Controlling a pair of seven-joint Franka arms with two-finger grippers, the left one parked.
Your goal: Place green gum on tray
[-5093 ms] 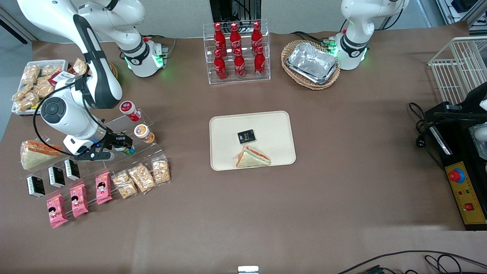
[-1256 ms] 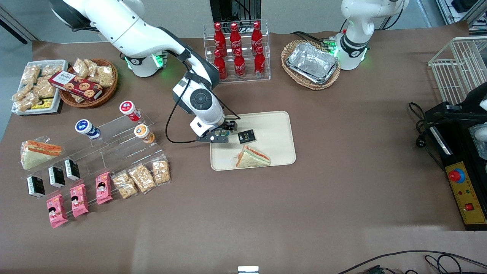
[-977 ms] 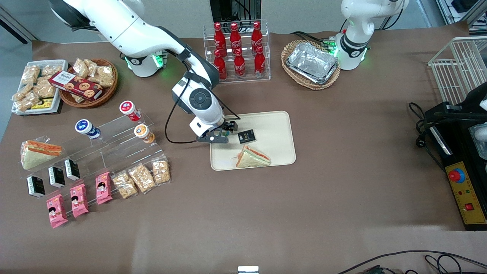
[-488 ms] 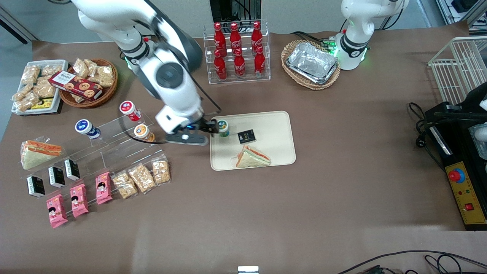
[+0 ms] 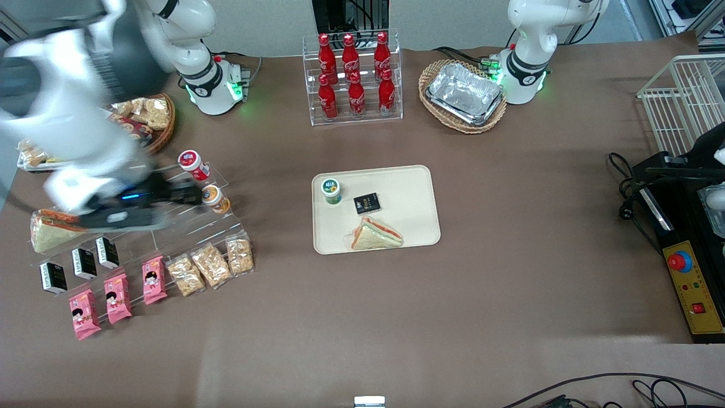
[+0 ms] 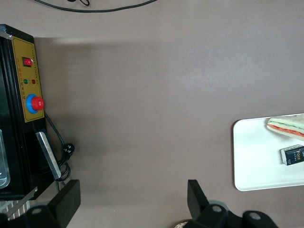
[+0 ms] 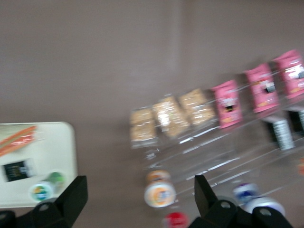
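The green gum (image 5: 331, 190) stands upright on the tray (image 5: 416, 181), near the corner toward my end of the table, lid up, just beside a small black packet (image 5: 367, 203) and farther from the front camera than the wrapped sandwich (image 5: 376, 234). Nothing touches it. My gripper (image 5: 190, 194) hangs over the clear acrylic display stand (image 5: 170, 218) at my end of the table, well apart from the tray and close to the orange-lidded canister (image 5: 214, 198). In the right wrist view my two fingers (image 7: 73, 197) stand wide apart with nothing between them; the canisters and the snack packets (image 7: 166, 116) show below, blurred. Handling notes, as a judgement: the canister appears to be a light, rigid plastic cylinder with a smooth, likely slippery label. Its narrow base suggests it will tip if knocked from the side. Should it need regripping, I would take hold across the body just under the lid, pads on either side of the round wall, and approach from above to stay clear of the packet. Moderate closing force should do. By its position, the placement looks complete.
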